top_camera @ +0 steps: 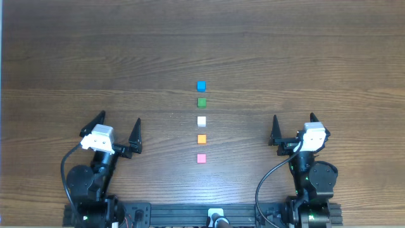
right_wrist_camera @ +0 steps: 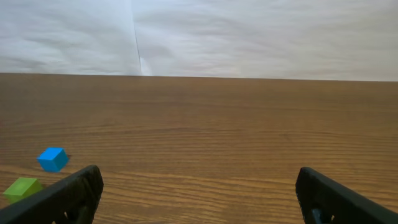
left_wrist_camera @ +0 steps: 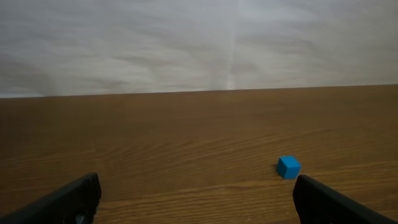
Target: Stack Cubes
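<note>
cubes: blue cube [top_camera: 201, 86], green cube [top_camera: 201, 102], white cube [top_camera: 201, 121], orange cube [top_camera: 202, 139], pink cube [top_camera: 201, 158] set in one spaced row on surface [top_camera: 316, 50], none stacked | left pincer [top_camera: 120, 117] and right pincer [top_camera: 293, 116]: spread open, empty, flanking row | progress: zero, all stacking left

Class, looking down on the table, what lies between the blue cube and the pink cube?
Top view: from the blue cube to the pink cube lie the green cube, white cube and orange cube.
</note>
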`<state>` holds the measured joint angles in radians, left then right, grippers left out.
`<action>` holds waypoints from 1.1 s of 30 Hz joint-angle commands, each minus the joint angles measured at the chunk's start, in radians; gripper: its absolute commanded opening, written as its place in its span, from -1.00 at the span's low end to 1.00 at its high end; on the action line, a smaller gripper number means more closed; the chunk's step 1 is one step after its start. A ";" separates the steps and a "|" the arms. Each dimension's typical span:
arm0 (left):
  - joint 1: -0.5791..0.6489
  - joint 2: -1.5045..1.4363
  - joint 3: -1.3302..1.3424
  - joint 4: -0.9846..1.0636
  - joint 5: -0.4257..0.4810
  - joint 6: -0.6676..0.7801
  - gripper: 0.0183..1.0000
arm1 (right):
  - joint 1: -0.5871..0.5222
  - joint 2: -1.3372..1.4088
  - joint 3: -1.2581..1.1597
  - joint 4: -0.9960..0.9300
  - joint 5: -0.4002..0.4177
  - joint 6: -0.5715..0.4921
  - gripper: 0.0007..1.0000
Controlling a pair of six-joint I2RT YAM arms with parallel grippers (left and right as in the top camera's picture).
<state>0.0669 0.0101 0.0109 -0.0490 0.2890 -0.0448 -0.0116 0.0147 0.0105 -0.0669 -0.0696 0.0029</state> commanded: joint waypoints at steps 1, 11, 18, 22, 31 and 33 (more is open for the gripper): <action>0.005 -0.005 -0.005 -0.001 0.010 0.011 1.00 | 0.004 -0.009 -0.005 -0.003 -0.008 0.000 0.99; 0.005 -0.005 -0.005 -0.001 0.010 0.011 1.00 | 0.004 -0.009 -0.005 -0.003 -0.008 0.000 0.98; 0.005 -0.005 -0.005 -0.001 0.010 0.011 1.00 | 0.004 -0.009 -0.005 -0.003 -0.008 0.000 0.99; 0.005 -0.005 -0.005 0.000 0.010 0.011 1.00 | 0.004 -0.009 -0.005 -0.003 -0.008 0.000 0.99; 0.005 -0.005 -0.005 0.000 0.021 0.004 1.00 | 0.004 -0.009 -0.005 -0.003 -0.008 0.000 0.98; 0.005 -0.005 -0.005 0.000 0.021 -0.032 1.00 | 0.004 -0.009 -0.005 -0.003 -0.008 0.000 0.98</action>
<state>0.0669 0.0101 0.0109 -0.0486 0.2916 -0.0471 -0.0116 0.0147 0.0105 -0.0669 -0.0696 0.0032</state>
